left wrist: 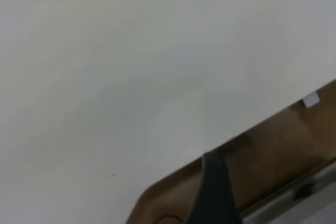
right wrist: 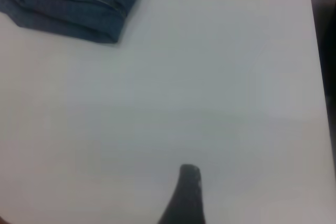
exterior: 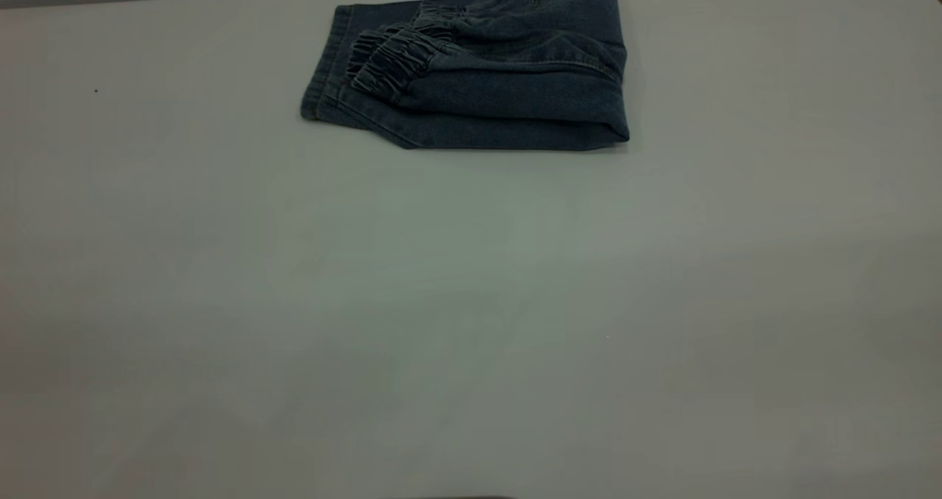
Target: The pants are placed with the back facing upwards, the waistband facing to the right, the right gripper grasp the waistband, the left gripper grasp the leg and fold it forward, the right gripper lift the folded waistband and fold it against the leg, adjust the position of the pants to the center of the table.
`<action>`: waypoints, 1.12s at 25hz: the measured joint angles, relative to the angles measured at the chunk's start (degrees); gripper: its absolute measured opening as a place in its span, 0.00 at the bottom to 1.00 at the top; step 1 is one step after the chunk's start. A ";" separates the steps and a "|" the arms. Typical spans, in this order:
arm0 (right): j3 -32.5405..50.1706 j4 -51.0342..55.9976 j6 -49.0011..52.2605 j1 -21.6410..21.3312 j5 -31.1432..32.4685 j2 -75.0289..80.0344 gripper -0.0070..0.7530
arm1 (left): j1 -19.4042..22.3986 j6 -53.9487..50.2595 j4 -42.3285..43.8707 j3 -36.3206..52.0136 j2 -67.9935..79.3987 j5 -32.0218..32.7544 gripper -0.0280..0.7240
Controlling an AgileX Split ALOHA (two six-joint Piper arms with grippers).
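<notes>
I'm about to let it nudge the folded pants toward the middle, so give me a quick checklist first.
1. Pants folded into a compact stack: ok.
2. Waistband lying on top of the stack, toward its left end: ok.
3. Pants centred on the table: not ok, they sit at the far edge.
4. Right gripper clear of the denim: ok.
5. Left gripper clear, near the table edge: ok.
6. Jaws open: cannot tell.

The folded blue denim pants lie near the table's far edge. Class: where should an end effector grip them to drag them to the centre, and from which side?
Judging by pose, grip the folded blue denim pants at the thick rounded fold edge, approaching from the right side; all layers meet there.
</notes>
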 joint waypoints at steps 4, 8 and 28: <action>0.00 0.00 0.00 0.00 0.00 -0.02 0.79 | 0.00 -0.65 -0.26 0.00 -0.11 6.69 0.72; 0.00 0.00 0.05 0.00 0.00 -0.02 0.79 | 0.00 -0.79 -0.45 0.64 -1.09 6.68 0.72; 0.00 0.00 0.34 0.00 0.00 -0.02 0.79 | 1.66 -0.88 -0.82 0.84 -5.06 6.35 0.72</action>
